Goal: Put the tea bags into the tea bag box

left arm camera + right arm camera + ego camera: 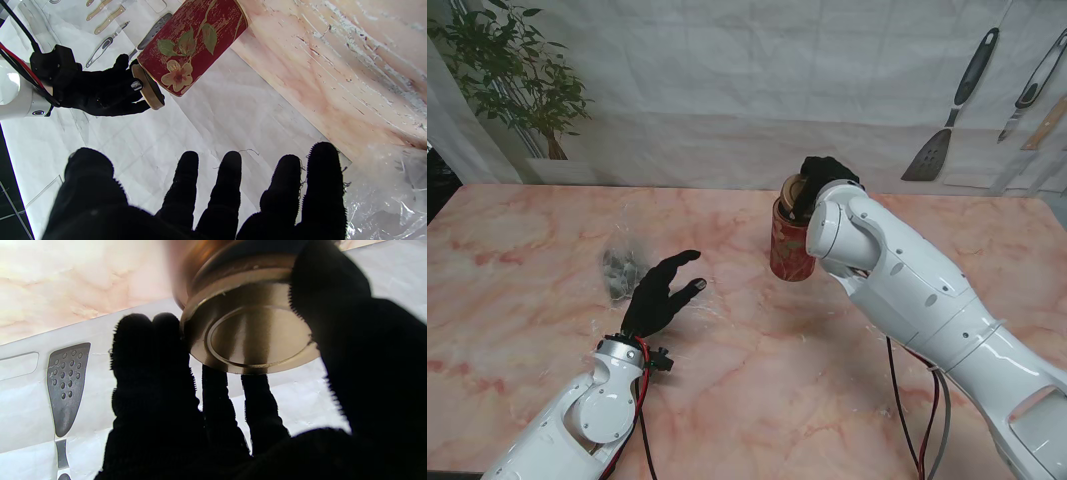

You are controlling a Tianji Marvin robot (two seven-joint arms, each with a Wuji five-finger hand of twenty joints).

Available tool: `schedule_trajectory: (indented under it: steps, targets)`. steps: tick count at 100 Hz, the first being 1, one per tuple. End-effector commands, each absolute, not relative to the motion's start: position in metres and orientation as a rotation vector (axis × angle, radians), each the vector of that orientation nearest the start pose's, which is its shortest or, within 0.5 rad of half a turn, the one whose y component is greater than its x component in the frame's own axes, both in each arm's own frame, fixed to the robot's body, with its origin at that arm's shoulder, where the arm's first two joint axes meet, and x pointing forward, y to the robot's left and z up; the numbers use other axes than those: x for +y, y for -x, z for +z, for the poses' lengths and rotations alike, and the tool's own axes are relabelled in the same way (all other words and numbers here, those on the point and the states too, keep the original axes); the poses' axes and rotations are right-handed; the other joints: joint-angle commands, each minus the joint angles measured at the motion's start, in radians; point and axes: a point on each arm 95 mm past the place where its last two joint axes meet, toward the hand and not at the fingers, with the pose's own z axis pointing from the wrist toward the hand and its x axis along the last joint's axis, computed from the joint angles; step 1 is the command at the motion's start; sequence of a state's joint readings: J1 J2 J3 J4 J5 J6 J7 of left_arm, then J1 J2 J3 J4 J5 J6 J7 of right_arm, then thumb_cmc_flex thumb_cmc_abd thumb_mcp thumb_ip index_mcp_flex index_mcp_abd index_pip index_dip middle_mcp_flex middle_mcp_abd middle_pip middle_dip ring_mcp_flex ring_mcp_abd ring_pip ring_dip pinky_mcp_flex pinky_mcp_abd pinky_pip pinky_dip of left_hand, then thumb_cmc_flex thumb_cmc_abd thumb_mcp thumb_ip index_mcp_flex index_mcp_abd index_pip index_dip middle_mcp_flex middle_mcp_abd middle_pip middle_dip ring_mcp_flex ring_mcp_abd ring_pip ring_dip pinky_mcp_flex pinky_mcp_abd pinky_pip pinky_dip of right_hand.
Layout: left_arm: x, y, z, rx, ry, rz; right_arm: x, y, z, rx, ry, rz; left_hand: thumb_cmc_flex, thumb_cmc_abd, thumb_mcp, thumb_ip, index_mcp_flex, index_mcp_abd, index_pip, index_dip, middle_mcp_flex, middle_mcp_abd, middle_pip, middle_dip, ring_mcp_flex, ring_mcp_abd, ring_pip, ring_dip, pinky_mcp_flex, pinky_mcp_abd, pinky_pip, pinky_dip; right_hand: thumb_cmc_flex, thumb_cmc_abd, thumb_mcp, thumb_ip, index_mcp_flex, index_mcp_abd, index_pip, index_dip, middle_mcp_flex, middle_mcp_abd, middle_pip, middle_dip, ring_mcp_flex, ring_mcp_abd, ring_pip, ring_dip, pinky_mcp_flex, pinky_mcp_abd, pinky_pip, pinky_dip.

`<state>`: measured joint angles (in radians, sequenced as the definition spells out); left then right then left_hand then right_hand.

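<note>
The tea bag box is a red round tin point(789, 248) with flowers painted on it point(191, 43), standing upright at the middle of the marble table. My right hand point(822, 178) is over its mouth, shut on the gold lid point(793, 189) point(253, 336), which is tilted and lifted partly off the rim point(148, 87). Clear plastic tea bags point(621, 270) lie in a small heap to the left. My left hand point(659, 292) hovers beside them with its fingers point(230, 186) spread, holding nothing.
A crinkled clear plastic wrap point(393, 193) lies by my left hand. The backdrop wall point(727, 90) carries printed utensils, among them a spatula point(947, 110), and a plant point(512, 70) stands at the far left corner.
</note>
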<state>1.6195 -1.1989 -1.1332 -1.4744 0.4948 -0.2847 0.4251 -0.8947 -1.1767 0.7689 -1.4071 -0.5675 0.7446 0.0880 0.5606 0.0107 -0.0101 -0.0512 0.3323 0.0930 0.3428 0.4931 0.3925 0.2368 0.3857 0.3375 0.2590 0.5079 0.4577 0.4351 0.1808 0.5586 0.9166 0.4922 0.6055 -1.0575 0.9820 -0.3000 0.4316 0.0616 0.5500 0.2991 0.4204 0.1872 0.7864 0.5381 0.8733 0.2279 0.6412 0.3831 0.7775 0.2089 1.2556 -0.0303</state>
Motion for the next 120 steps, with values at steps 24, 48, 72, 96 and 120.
schedule_trajectory:
  steps: [24,48,72,96,120]
  targets:
    - [-0.036,-0.369,-0.354,0.905,1.531,-2.131,0.076,-0.529,-0.202,1.195,-1.604,1.235,-0.022,-0.014,-0.017,0.025,0.016,-0.021,-0.012,-0.003,0.005,-0.009,-0.009,0.002,0.013,-0.005,-0.023,-0.002,0.008,0.003,0.03,0.015,0.285,0.331,0.494,0.198,0.211,0.001,0.355,0.072,0.083,-0.036,0.138,0.06,0.029,-0.15,0.065,0.034,-0.025,-0.024,0.016,0.021]
    - [-0.036,-0.369,-0.354,0.908,1.533,-2.13,0.076,-0.533,-0.205,1.224,-1.611,1.216,-0.022,-0.012,-0.016,0.025,0.016,-0.021,-0.013,-0.003,0.006,-0.009,-0.009,0.002,0.013,-0.004,-0.024,-0.002,0.008,0.003,0.029,0.015,0.278,0.345,0.479,0.202,0.206,-0.004,0.351,0.073,0.079,-0.042,0.135,0.06,0.021,-0.146,0.062,0.035,-0.032,-0.026,0.012,0.024]
    - [-0.035,-0.369,-0.354,0.909,1.533,-2.13,0.075,-0.536,-0.208,1.231,-1.592,1.2,-0.022,-0.013,-0.017,0.025,0.017,-0.02,-0.013,-0.003,0.007,-0.01,-0.009,0.003,0.013,-0.004,-0.024,-0.002,0.009,0.001,0.03,0.015,0.276,0.354,0.465,0.211,0.209,-0.01,0.354,0.077,0.084,-0.049,0.135,0.061,0.021,-0.151,0.06,0.037,-0.037,-0.026,0.009,0.03]
    - [-0.035,-0.369,-0.355,0.913,1.533,-2.127,0.079,-0.539,-0.204,1.204,-1.573,1.227,-0.022,-0.013,-0.016,0.025,0.016,-0.02,-0.014,-0.003,0.006,-0.011,-0.009,0.003,0.013,-0.006,-0.024,-0.002,0.009,0.001,0.03,0.015,0.278,0.348,0.469,0.204,0.213,-0.012,0.358,0.079,0.094,-0.047,0.138,0.061,0.027,-0.154,0.063,0.038,-0.036,-0.029,0.019,0.029]
    - [-0.035,-0.369,-0.355,0.912,1.529,-2.123,0.084,-0.538,-0.196,1.204,-1.549,1.236,-0.021,-0.014,-0.017,0.025,0.016,-0.02,-0.014,-0.004,0.007,-0.01,-0.009,0.003,0.014,-0.006,-0.024,-0.002,0.01,0.0,0.03,0.015,0.278,0.35,0.468,0.202,0.213,-0.012,0.36,0.079,0.094,-0.049,0.139,0.06,0.029,-0.155,0.065,0.037,-0.035,-0.031,0.022,0.028]
